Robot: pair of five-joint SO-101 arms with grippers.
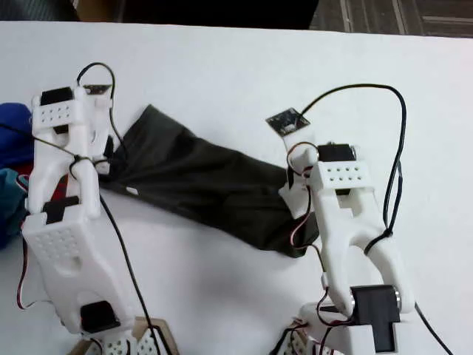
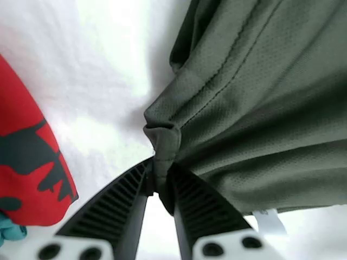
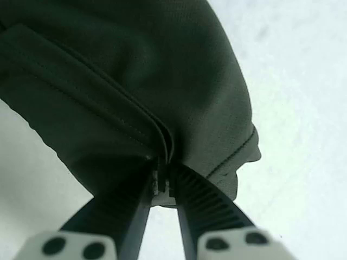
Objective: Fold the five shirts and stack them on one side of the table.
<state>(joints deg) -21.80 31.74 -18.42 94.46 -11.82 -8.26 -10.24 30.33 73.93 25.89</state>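
1. Dark olive-green shirt [image 1: 199, 181]: fine mesh knit with stitched hems. It lies bunched into a long creased band that runs diagonally across the middle of the table [image 1: 244, 66], one end at each arm.
2. Left end effector [image 2: 161, 181]: black ribbed fingers pinched together on a gathered fold of hem at one end of the shirt.
3. Right end effector [image 3: 162, 176]: black ribbed fingers clamped on a layered, seamed edge at the shirt's other end.
4. White tag [image 2: 269, 221]: a small flat strip at the shirt's edge, near the left end effector.
5. Red garment [image 2: 27, 157]: dark blotched print, lying on the table beside the left end effector, with teal cloth [image 2: 8, 230] touching it.
6. Blue cloth [image 1: 11, 126]: a rounded heap at the table's edge by the left arm.
7. Table: white with a smooth matt surface.
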